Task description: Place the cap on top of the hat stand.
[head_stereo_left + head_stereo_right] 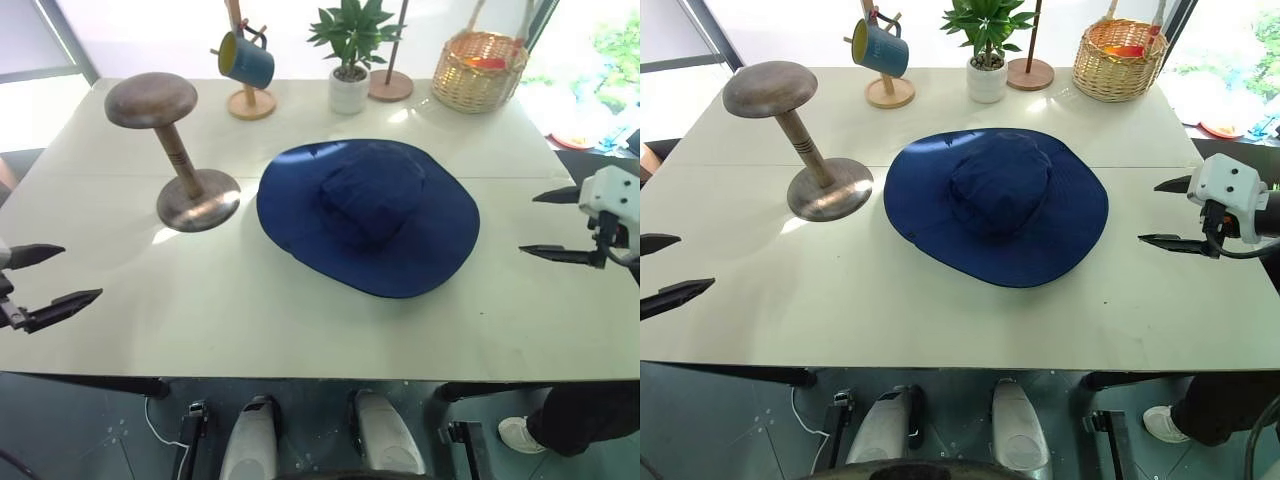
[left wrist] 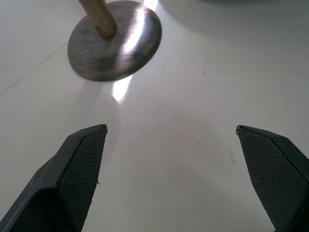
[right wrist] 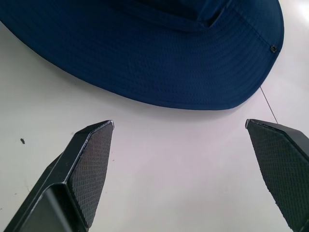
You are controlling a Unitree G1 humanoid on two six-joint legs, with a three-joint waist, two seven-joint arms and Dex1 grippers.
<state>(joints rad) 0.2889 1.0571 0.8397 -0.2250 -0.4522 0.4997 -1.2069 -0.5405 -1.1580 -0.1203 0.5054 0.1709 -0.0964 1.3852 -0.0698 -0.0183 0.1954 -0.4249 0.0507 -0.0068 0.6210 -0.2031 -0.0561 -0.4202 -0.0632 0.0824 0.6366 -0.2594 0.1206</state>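
The navy blue cap lies flat, crown up, in the middle of the white table. Left of it stands the dark brown hat stand, upright, its round top bare. My left gripper hovers open near the table's left edge, short of the stand's disc base. At the table's right edge my right gripper is open and points at the cap's brim, a short gap away. Neither gripper holds anything.
Along the far edge stand a wooden mug tree with a blue mug, a potted plant, a thin pole on a round base and a wicker basket. A person's shoe shows below the table's right corner.
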